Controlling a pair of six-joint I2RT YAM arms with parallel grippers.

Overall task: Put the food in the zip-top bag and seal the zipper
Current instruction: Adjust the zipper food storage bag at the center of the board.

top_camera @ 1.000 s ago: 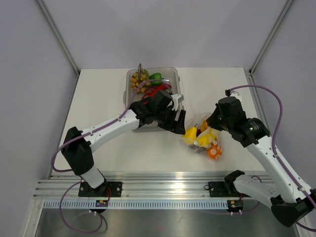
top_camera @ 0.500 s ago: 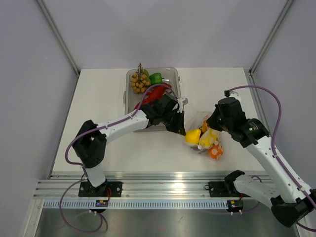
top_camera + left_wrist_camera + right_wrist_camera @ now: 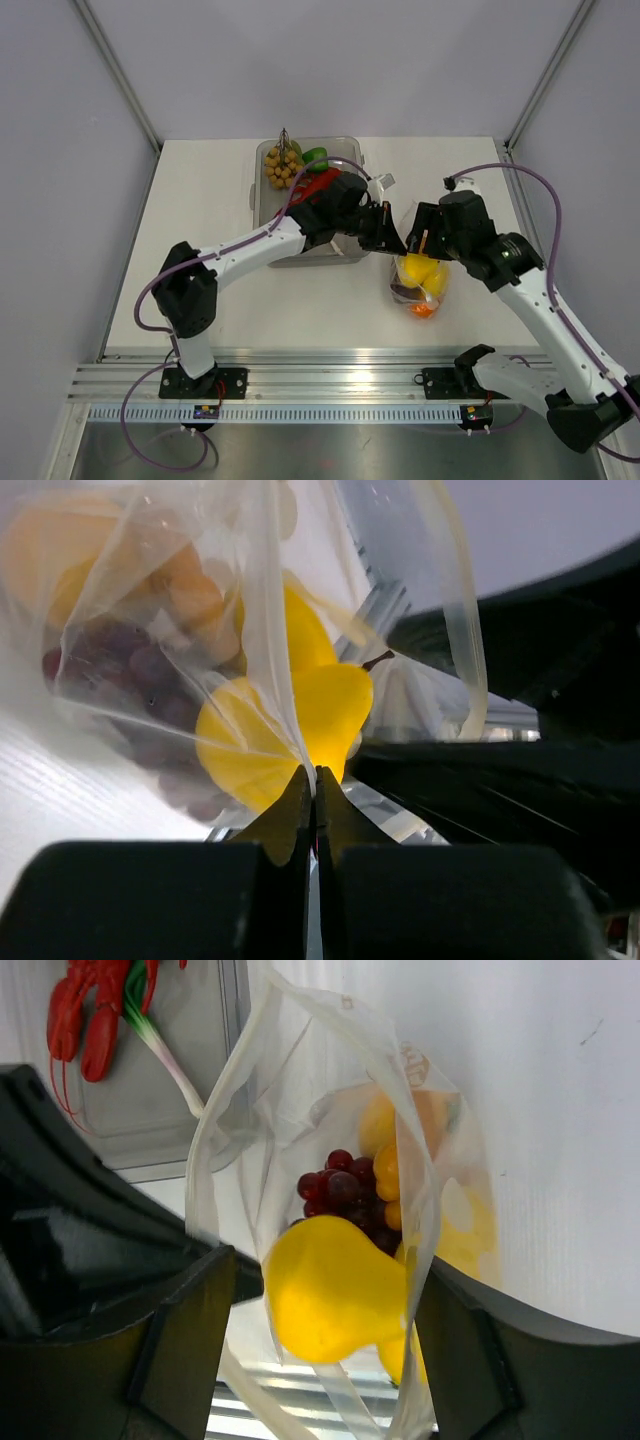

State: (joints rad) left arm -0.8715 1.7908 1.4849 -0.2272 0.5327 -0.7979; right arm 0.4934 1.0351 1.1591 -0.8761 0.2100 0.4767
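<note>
The zip-top bag (image 3: 420,285) hangs upright between the two grippers, its lower end near the table. My left gripper (image 3: 396,238) is shut on the bag's thin film edge (image 3: 300,742). My right gripper (image 3: 424,242) is open, with its fingers (image 3: 185,1335) standing on either side of the bag's open mouth. Inside the bag lie food pieces: a yellow fruit (image 3: 335,1300), purple grapes (image 3: 340,1185) and an orange (image 3: 60,550). The zipper is too fine to make out.
A rigid clear tray (image 3: 356,158) stands behind the left arm. It holds a yellow bunch (image 3: 282,166), a green pepper (image 3: 315,155) and a red toy (image 3: 85,1010). The left forearm lies across the tray's front. Metal rails run along the near edge.
The left gripper has shut on the bag's edge. The right gripper has opened. The bag now hangs upright and its food has slid down.
</note>
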